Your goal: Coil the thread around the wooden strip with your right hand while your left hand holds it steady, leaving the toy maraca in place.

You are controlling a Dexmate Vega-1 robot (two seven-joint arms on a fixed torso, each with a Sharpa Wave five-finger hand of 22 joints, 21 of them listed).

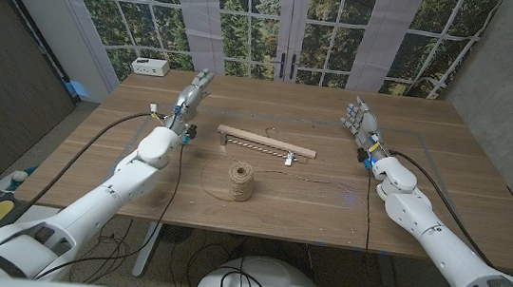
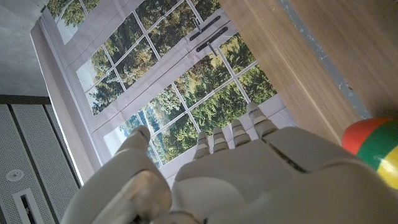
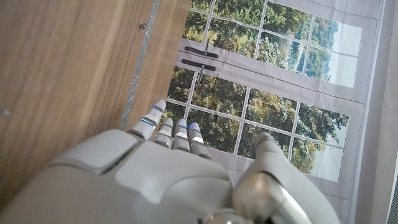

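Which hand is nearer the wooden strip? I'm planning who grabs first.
The left hand looks slightly nearer the wooden strip; the right hand stands farther off.

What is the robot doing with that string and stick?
Nothing yet. The wooden strip and the spool of thread lie untouched in the middle of the table. The left hand and right hand wait open out to the sides, holding nothing. A colourful toy maraca sits beside the left hand. No coiling has begun.
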